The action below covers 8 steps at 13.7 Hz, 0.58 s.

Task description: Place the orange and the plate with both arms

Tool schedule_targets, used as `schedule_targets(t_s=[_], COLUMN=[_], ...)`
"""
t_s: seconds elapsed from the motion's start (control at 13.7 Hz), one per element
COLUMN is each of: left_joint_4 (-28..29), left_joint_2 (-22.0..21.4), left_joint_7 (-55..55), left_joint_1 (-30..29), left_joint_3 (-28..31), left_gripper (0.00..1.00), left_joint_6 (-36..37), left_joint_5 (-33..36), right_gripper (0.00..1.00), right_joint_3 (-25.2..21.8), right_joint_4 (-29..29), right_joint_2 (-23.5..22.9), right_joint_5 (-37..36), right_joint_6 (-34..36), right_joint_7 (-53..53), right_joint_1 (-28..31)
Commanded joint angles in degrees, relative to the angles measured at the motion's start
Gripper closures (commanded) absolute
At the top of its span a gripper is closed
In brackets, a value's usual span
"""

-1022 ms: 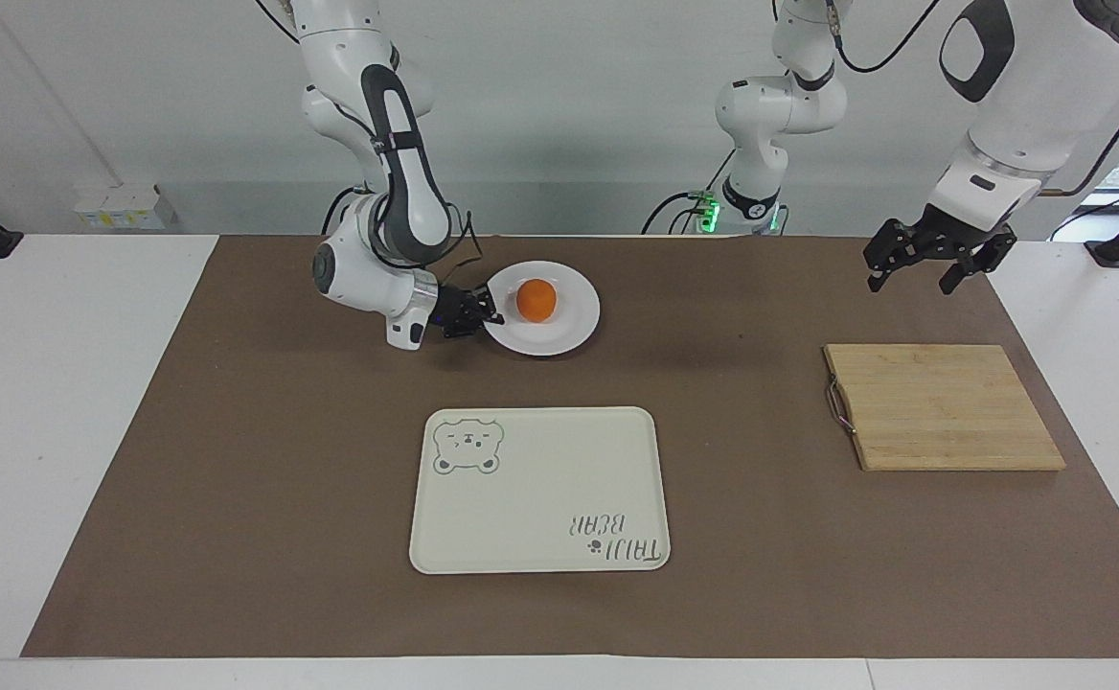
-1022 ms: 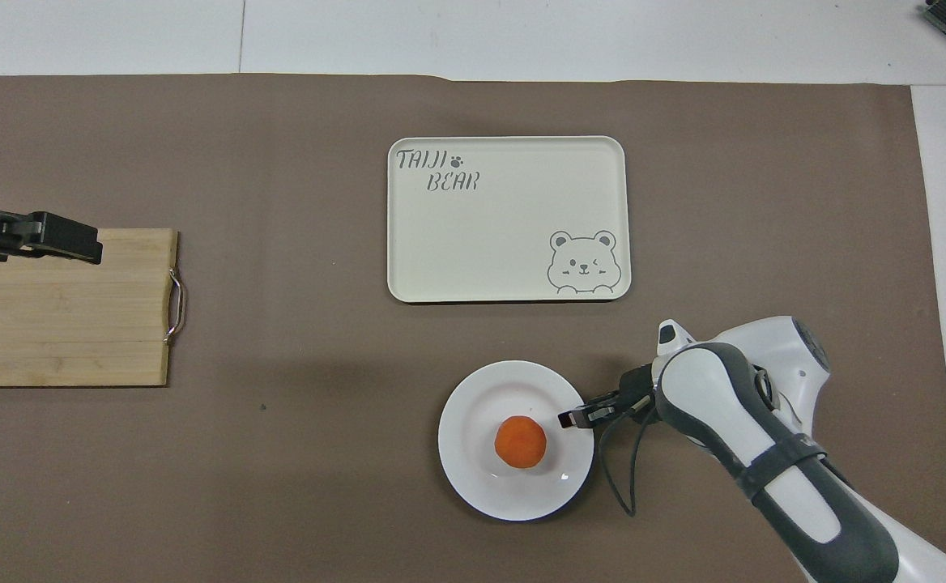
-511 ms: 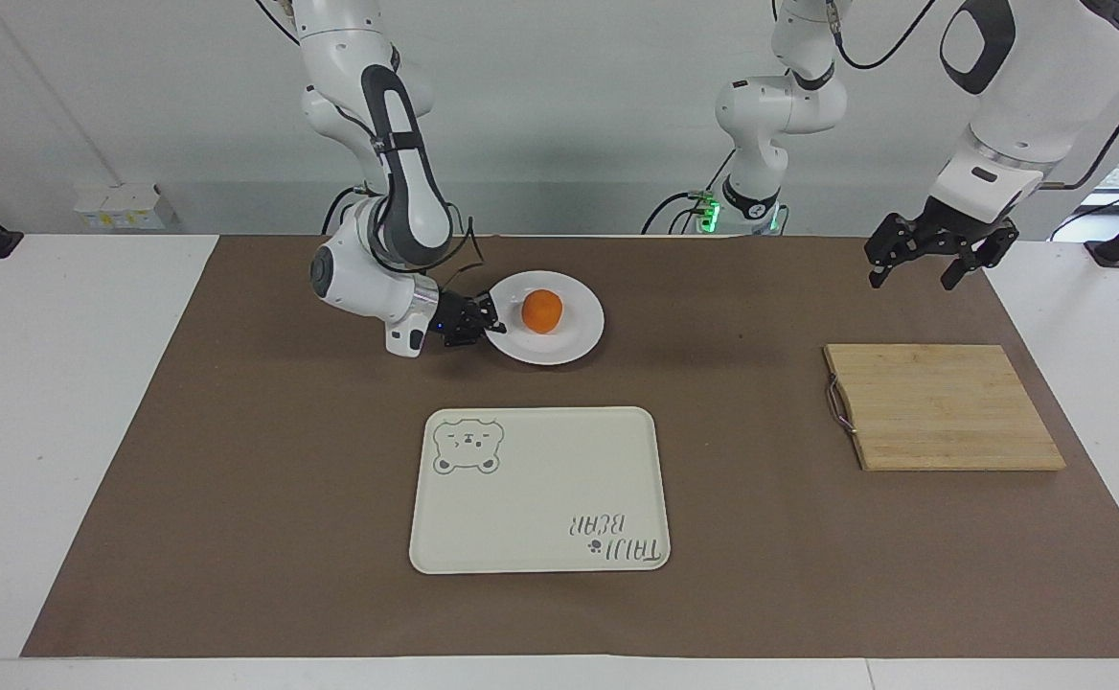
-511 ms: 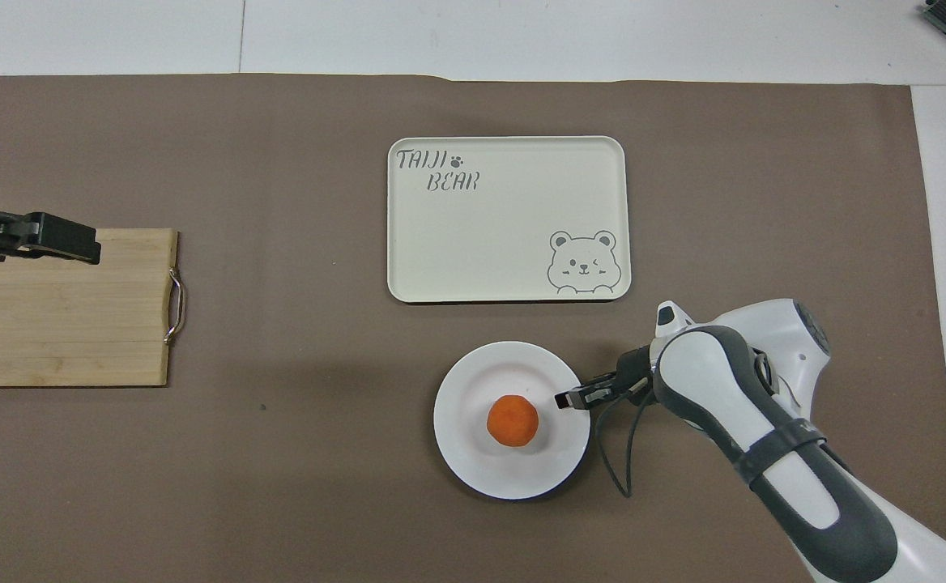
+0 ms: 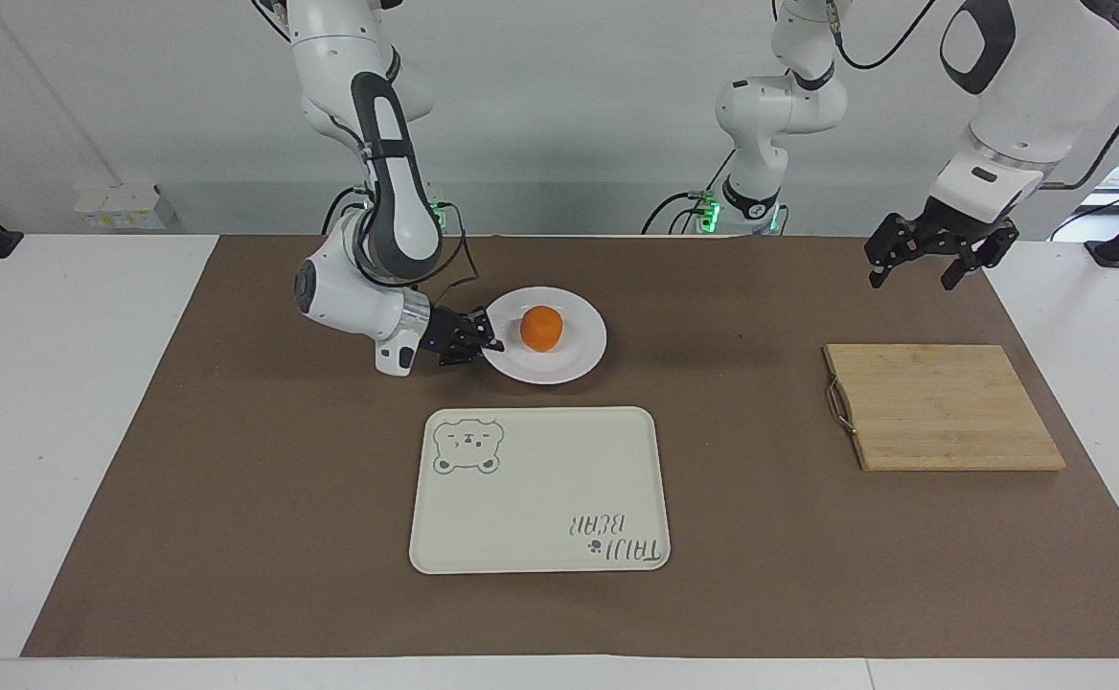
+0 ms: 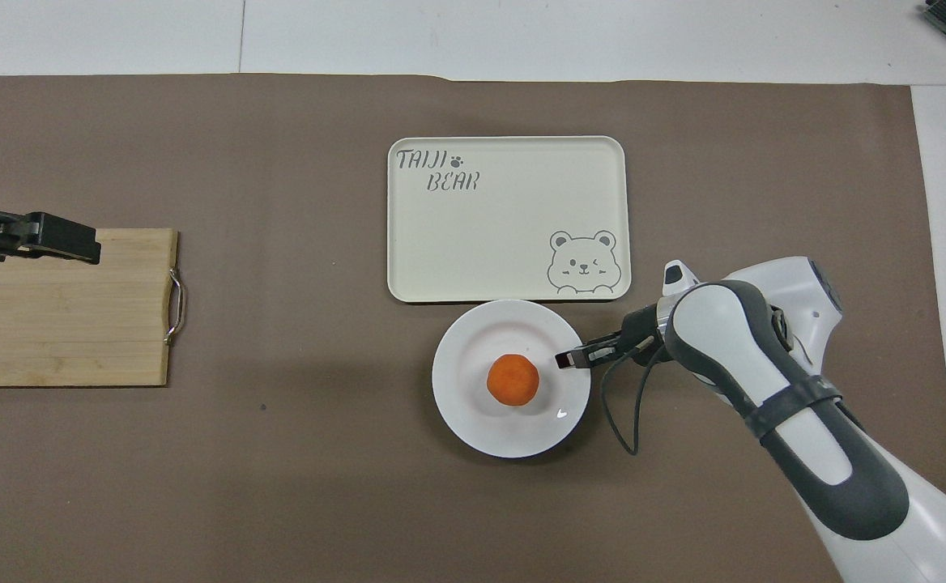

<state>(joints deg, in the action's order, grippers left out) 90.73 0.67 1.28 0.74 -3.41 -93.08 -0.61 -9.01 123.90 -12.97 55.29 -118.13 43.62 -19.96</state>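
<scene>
Orange (image 5: 541, 328), small, round, bright and matte, sits mid-dish on the round glossy white plate (image 5: 574, 359). Your right hand (image 5: 488, 340) is clamped on that plate's rim at the right arm's end, fingertips together. Plate looks lifted just off the brown mat (image 5: 282, 498), edge close to the rectangular cream bear-print tray (image 5: 540, 498), on the side nearer the robots. Your left hand (image 5: 933, 261) hangs with fingers apart, holding nothing, over the mat near the wooden cutting board (image 5: 943, 407) at the left arm's end of the white desk (image 5: 42, 431); that arm waits.
</scene>
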Motion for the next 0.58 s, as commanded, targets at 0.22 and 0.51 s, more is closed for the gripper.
schedule_targets(t_s=[0.22,0.51], left_joint_4=[-0.2,-0.2], left_joint_2=[-0.2,-0.2], left_joint_7=[0.5,0.5], left_joint_1=[-0.6,-0.5], left_joint_3=[-0.4,-0.4], left_gripper=[0.00,0.00], left_joint_6=[0.4,0.4], left_joint_5=[1.1,1.1], right_gripper=[1.00,1.00], right_joint_3=[0.2,0.1], right_joint_4=[-13.1,-21.0], right_joint_2=[-6.4,-10.7], right_joint_5=[5.0,4.9], right_joint_6=[1.9,0.5], right_joint_7=[-10.2,-17.5], right_joint_1=[1.2,1.6])
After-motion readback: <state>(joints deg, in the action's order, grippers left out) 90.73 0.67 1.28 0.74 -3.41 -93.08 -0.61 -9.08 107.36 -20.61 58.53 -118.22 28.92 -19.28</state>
